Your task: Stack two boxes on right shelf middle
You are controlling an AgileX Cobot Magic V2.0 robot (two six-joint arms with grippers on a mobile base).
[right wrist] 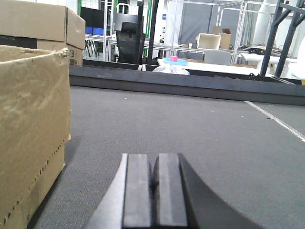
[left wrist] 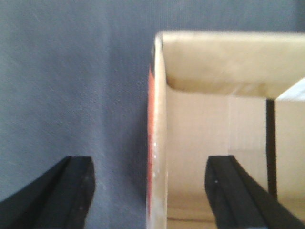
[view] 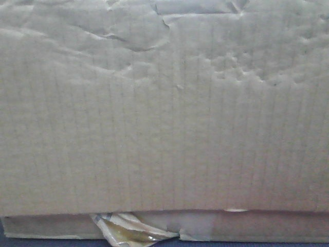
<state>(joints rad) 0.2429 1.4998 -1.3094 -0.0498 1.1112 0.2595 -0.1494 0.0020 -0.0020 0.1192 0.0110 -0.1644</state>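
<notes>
Since it fills the whole front view, the tall tan corrugated cardboard box [view: 164,118] must be right up against the robot, probably to keep it within reach of both arms. Its face is creased and dented along the top, with vertical fluting showing through. Under its lower edge is a strip of what looks like the flatter cardboard box [view: 267,226], so the tall one appears to sit on or just in front of it; I can't tell which. Both are down on the grey table surface [right wrist: 190,119]. No steel shelf level can be made out in any view, so I judge the right shelf middle is not yet reached.

The right wrist view shows a tan box side [right wrist: 28,133] at left with a ragged top edge and a perforated seam low down. A further brown carton [right wrist: 38,24] sits behind it.

The left tool [left wrist: 150,164] is wide open and straddles an upright box wall [left wrist: 159,119], one black finger [left wrist: 81,191] outside over the table and the other inside the open box. It has no contact yet; it looks lined up to pinch that wall for a lift. An orange stripe runs down the wall's outer side.

The right tool [right wrist: 154,162] is fully closed with its pads touching and holds nothing. It sits low over the table, beside the box but not touching it, likely parked.

Torn yellowish tape [view: 128,231] curls loose off the lower box.
</notes>
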